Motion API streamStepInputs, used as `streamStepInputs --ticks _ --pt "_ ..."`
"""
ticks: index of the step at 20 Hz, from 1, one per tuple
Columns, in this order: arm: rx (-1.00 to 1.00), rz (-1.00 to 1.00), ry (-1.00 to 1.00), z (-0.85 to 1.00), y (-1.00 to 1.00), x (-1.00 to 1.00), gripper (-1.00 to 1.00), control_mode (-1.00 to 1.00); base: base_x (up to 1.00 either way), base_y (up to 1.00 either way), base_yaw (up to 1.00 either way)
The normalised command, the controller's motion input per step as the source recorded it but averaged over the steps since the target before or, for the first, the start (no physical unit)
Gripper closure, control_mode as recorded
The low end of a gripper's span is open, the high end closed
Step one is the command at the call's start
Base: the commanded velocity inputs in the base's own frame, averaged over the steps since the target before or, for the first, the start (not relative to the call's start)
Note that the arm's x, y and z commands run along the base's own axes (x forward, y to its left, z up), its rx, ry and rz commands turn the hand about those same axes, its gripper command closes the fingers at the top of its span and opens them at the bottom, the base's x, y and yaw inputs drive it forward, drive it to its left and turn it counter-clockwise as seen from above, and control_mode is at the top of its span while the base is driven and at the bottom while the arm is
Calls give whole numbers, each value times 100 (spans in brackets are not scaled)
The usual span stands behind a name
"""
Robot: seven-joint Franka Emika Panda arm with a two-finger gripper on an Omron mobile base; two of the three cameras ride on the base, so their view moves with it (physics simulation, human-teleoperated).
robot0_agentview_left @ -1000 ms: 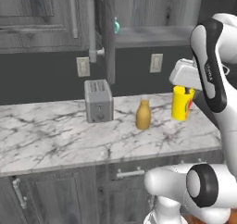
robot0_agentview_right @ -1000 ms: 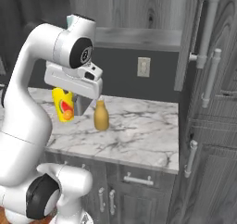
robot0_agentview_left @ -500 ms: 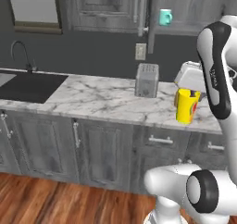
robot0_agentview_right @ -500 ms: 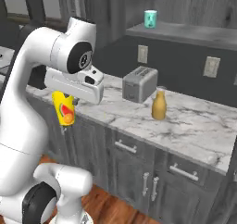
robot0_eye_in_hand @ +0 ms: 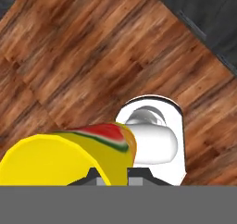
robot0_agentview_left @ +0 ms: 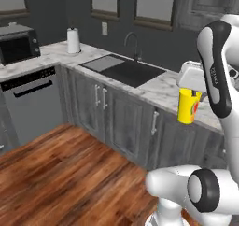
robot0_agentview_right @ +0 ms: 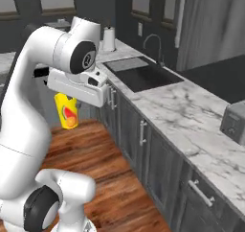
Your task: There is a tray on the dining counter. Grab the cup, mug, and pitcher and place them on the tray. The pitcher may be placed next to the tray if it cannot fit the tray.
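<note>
The cup (robot0_agentview_left: pixel 188 108), a bright yellow tumbler with a red mark, hangs upright in the air with my gripper (robot0_agentview_left: pixel 191 95) shut on its rim from above. In the right base view the cup (robot0_agentview_right: pixel 66 112) hangs below the white hand over the wooden floor, and the gripper (robot0_agentview_right: pixel 67 99) clasps its top edge. From the hand view the cup (robot0_eye_in_hand: pixel 65 158) lies close under the camera with floor beyond it. The tray, the dining counter, the mug and the pitcher are out of view.
A marble worktop (robot0_agentview_left: pixel 161 87) with a dark sink (robot0_agentview_left: pixel 123 71) and faucet (robot0_agentview_left: pixel 133 44) runs behind the arm. A paper towel roll (robot0_agentview_left: pixel 73 40) and a small oven (robot0_agentview_left: pixel 18 44) stand farther left. A grey toaster (robot0_agentview_right: pixel 234 122) sits at the right edge. Wooden floor (robot0_agentview_left: pixel 60 173) lies open below.
The whole picture has swung as the base turned: the toaster end of the worktop slid away and the sink corner came in. The cup has stayed in the shut gripper.
</note>
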Motion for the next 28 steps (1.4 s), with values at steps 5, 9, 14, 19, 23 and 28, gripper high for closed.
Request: streamStepInputs --ticks 5,9,14,19,23,28 --pt "0 0 0 0 0 0 100 100 -2 21 91" --pt "0 0 0 0 0 0 100 100 0 18 83" --pt "0 0 0 0 0 0 100 100 0 9 85" --pt "0 0 0 0 0 0 100 100 15 6 79" --pt "0 0 0 0 0 0 100 100 25 3 77" --pt "0 0 0 0 0 0 100 100 39 0 70"
